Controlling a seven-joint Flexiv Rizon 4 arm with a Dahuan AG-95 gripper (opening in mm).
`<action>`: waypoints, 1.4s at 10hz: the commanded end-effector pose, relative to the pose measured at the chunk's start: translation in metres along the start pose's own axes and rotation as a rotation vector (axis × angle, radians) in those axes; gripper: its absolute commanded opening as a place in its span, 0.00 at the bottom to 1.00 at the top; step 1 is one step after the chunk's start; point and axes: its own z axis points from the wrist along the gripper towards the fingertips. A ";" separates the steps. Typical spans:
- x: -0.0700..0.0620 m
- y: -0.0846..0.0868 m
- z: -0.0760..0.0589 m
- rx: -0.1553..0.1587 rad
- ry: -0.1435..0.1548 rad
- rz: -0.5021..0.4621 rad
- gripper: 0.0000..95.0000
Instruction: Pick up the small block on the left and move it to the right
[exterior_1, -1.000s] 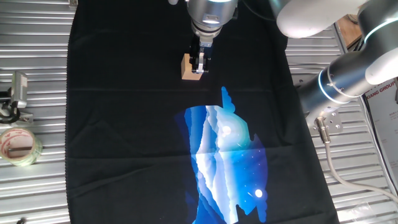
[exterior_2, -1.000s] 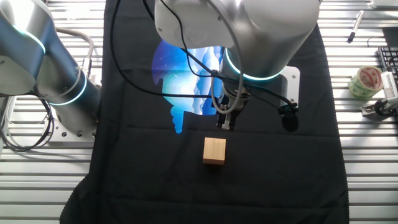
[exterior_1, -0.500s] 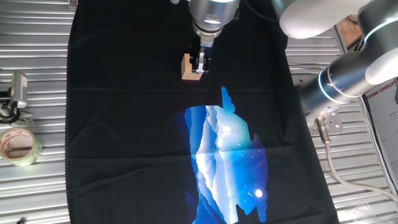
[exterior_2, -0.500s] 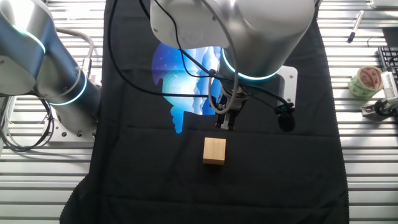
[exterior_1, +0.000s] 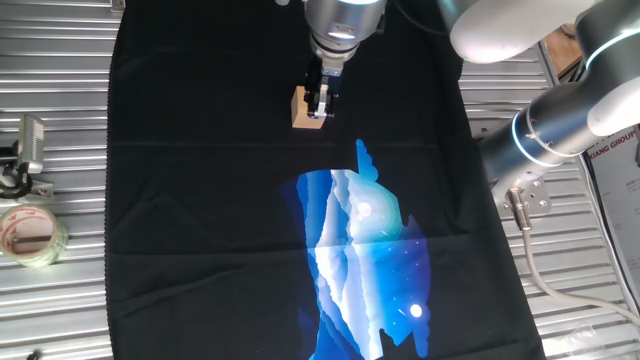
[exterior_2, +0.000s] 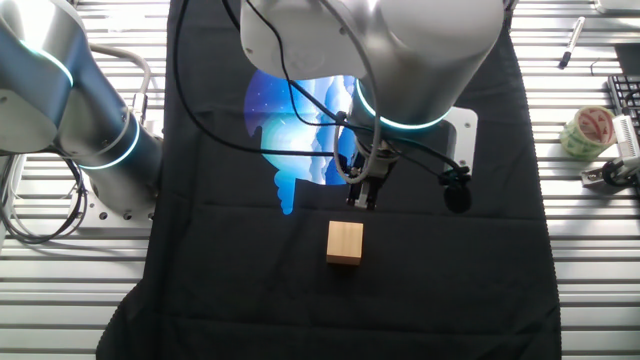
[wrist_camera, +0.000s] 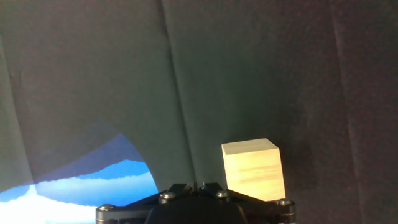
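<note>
The small block (exterior_2: 345, 243) sits on the black cloth (exterior_2: 230, 290) covering the tabletop (exterior_1: 60, 120), free of the claw (exterior_2: 363, 200). Claw hovers close beside it, fingertips apart from the wood; its fingers are closed. A tape roll (exterior_1: 28, 234) lies off the cloth.
</note>
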 end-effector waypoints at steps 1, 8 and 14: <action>0.001 -0.001 0.000 -0.008 -0.038 0.005 0.00; 0.001 -0.003 0.010 -0.034 -0.068 0.008 0.00; 0.004 -0.022 0.023 -0.050 -0.090 -0.025 0.00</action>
